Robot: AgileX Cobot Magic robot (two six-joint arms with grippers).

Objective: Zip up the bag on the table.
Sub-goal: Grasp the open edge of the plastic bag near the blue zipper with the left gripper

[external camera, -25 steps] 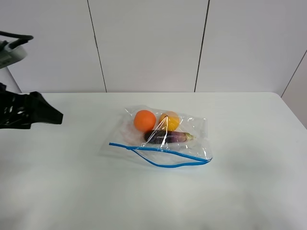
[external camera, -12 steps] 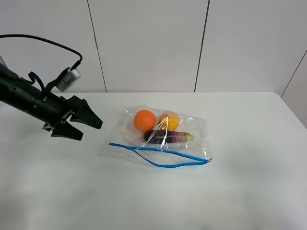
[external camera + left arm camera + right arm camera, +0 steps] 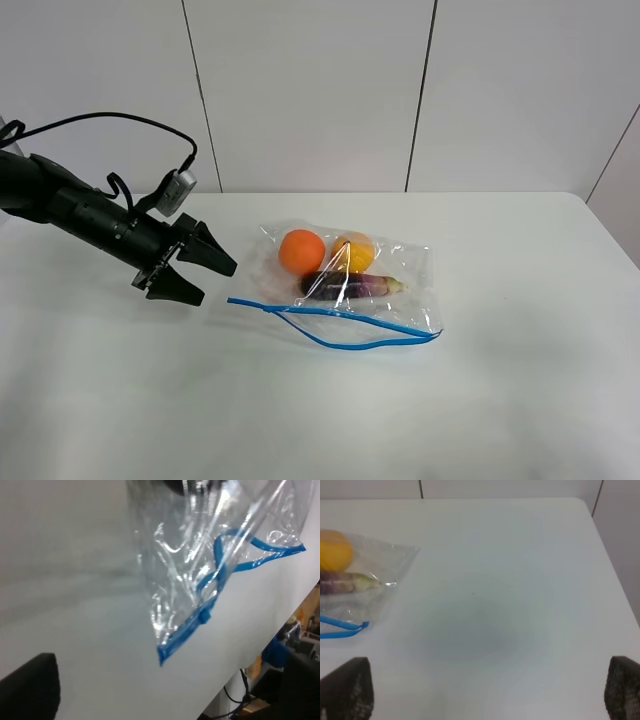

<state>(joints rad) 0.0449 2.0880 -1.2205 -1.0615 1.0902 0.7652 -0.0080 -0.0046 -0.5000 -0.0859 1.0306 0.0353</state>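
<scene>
As the high view runs from its near edge, the table (image 3: 320,430) comes first, white and wide. Next lies the bag (image 3: 400,300), flat on the table about the middle, with its blue zip (image 3: 340,318) along the near side. From the left end the zip runs as one strip for a short way. It then splits into two lines that bow apart and meet again at the right corner, so most of the mouth stands open. Behind the zip, inside the clear plastic, a dark aubergine (image 3: 350,286) lies lengthways. Behind that sit an orange (image 3: 302,251) on the left and a yellow fruit (image 3: 356,250) just beside it on the right. Left of the bag, the left gripper (image 3: 219,283) hangs low over the table, jaws apart and holding nothing. Its tips point at the bag's left end, near it but not touching. Its wrist camera looks at that end of the zip, where a small blue tab (image 3: 205,616) may be the slider; the blur leaves that unsure. The right gripper (image 3: 482,690) shows only in its own camera: dark fingertips (image 3: 345,687) set wide, jaws apart, over the table off the bag's right end. Farthest back stands the panelled wall (image 3: 310,90).
</scene>
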